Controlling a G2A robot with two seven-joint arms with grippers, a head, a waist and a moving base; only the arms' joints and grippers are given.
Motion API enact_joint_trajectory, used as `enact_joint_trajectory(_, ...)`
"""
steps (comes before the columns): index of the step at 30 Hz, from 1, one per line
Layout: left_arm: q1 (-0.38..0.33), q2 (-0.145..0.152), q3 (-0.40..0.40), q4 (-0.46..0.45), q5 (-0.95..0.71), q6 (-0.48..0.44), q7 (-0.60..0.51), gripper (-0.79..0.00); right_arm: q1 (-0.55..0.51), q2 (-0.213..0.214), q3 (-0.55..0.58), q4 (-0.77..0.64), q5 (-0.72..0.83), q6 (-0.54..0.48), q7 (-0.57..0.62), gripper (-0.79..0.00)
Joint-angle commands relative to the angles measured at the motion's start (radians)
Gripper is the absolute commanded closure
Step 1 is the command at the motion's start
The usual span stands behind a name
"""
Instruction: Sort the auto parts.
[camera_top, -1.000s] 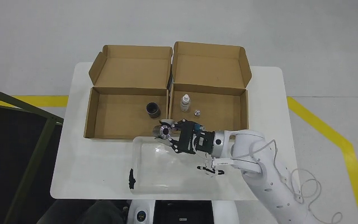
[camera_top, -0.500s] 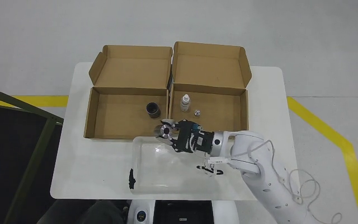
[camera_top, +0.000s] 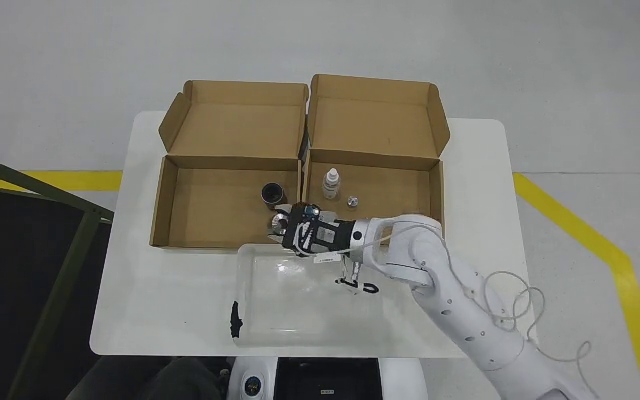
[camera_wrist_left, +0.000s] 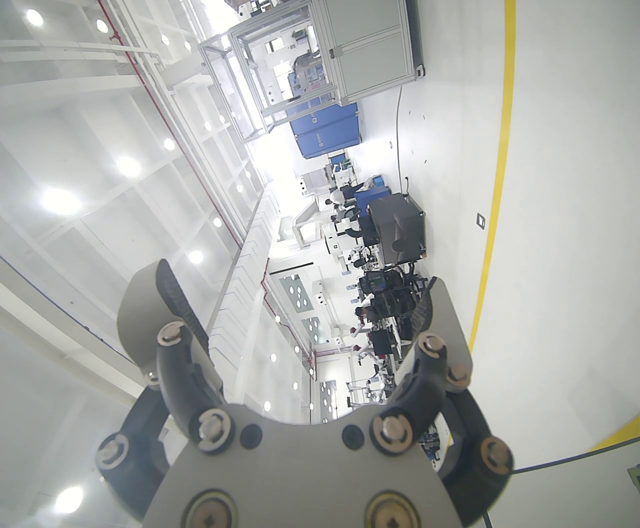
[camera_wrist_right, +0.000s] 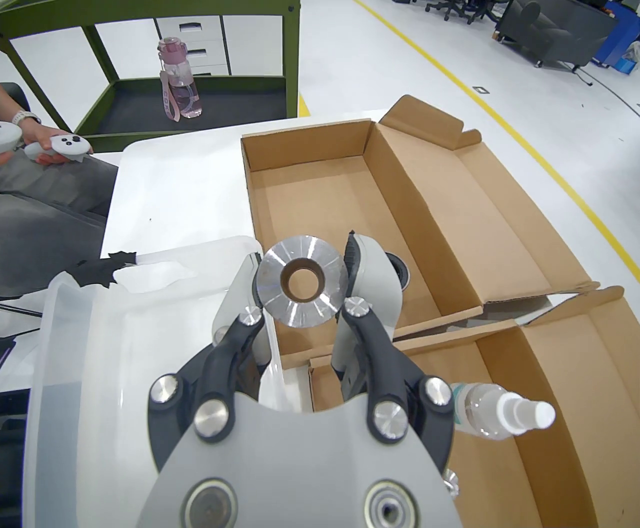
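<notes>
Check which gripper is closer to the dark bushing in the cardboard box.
Right. The right gripper, shut on a silver ring, is just beside the dark bushing, above the box's near wall. The left gripper is open, aimed out across the room, away from the table.

Your kit, as listed:

- Your right arm (camera_top: 470, 310): white, smooth rounded shells, jointed. It has a black section behind the wrist and a thin pale cable (camera_top: 520, 298) looping along its outer side.
- Your right gripper (camera_wrist_right: 302, 287): rounded grey metal palm plate with black linkage bars. The white fingers (camera_wrist_right: 372, 270) are edged with black ribbed pads. You have silver round-headed screws (camera_wrist_right: 165, 390) at each pivot and two recessed bearings low on the plate.
- Your left gripper (camera_wrist_left: 300, 292): the same grey plate and black linkages. The grey fingers (camera_wrist_left: 137, 300) carry black ribbed pads, and dull metal screws (camera_wrist_left: 172, 334) sit at the pivots. One black cable (camera_wrist_left: 550, 465) runs off beside the plate.
</notes>
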Motion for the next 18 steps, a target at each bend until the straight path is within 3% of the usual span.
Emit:
enact_joint_trajectory(1,0.000,0.000,0.000,0.000,0.000,0.000,0.000,-0.785,0.031,-0.008,-0.023,0.025,0.004,0.010,0.013,0.000)
enact_joint_trajectory(18,0.000,0.000,0.000,0.000,0.000,0.000,0.000,-0.785,0.255,-0.085,-0.178,0.239,0.064,0.024,0.133,0.000)
